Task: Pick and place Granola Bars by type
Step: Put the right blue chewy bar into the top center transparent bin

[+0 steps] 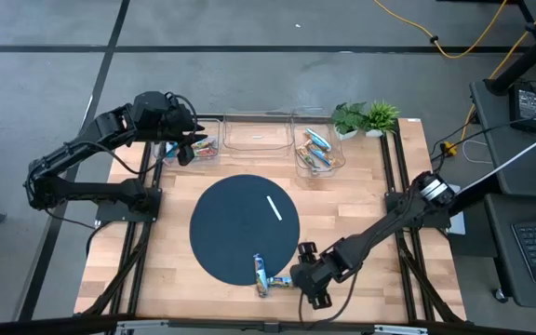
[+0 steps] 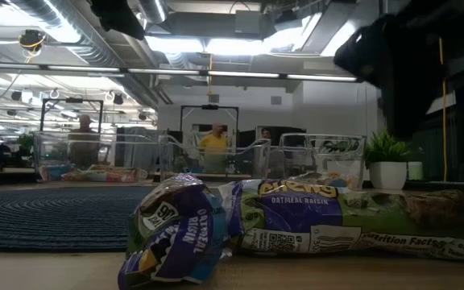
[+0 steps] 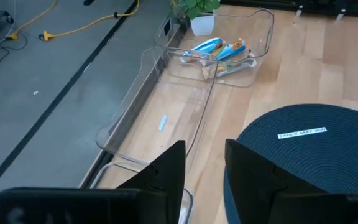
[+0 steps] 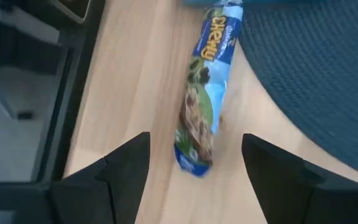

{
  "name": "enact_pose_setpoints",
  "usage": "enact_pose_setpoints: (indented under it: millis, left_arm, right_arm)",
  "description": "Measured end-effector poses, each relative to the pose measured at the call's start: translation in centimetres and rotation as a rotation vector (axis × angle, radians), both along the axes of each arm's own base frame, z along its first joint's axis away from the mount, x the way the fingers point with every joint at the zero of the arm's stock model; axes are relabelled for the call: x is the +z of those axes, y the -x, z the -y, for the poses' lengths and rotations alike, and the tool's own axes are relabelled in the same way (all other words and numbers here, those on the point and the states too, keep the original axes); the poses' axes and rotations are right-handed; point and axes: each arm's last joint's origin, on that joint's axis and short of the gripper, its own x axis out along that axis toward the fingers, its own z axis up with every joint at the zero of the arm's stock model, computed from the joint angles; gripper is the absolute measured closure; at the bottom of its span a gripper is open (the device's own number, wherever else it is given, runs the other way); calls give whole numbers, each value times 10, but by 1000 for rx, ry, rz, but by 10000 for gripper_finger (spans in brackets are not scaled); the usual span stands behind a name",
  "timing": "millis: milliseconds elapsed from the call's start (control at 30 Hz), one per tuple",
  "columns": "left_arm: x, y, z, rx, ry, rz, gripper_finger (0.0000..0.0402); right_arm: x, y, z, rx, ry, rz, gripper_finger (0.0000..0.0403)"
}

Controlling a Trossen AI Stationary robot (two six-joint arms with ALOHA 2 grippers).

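While the left end effector (image 1: 191, 149) is being kept part-open and empty beyond the mat (image 1: 221, 219), a granola bar (image 4: 205, 93) is being approached by the wide right end effector (image 4: 194, 165) beside the mat.

We are looking at a table (image 1: 361, 200) of pale, smooth wood planks with a soft satin sheen. The round mat (image 1: 240, 223) on it is showing a dark, matt woven surface, ribbed in rings. The white strip (image 1: 274, 207) on the mat is looking like flat paper or tape. The three bins (image 1: 259, 140) at the far edge are appearing as clear, glossy plastic. The Granola Bars (image 4: 205, 93) are wearing crinkled, shiny foil-like wrappers that are catching the light. The right gripper (image 4: 194, 165) and left gripper (image 3: 204, 168) are showing matt black fingers (image 4: 126, 165) that seem to be plastic.
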Motion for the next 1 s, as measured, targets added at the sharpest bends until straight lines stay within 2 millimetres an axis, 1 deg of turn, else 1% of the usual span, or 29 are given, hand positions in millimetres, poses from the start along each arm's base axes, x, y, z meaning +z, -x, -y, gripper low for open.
enact_pose_setpoints:
  millis: [200,367,533,767,900,1000]
  left_arm:
    - [0,0,0,-22,-19,-10,295]
    - [0,-1,1,-81,-22,-7,299]
    - [0,-1,1,-88,-28,-10,296]
    - [0,-1,2,-121,-21,-3,298]
    - [0,-1,3,-139,-13,3,298]
    - [0,-1,3,-138,-14,3,296]
  right_arm:
    - [-23,-6,-5,-131,-45,-66,147]
    - [-29,-7,-5,-204,-66,-92,152]
    - [-28,-9,-7,-216,-111,-96,188]
    - [-36,-11,-9,-226,-145,-129,247]
    - [-43,-12,-3,-285,-145,-162,265]
    - [-45,-13,0,-314,-155,-164,268]
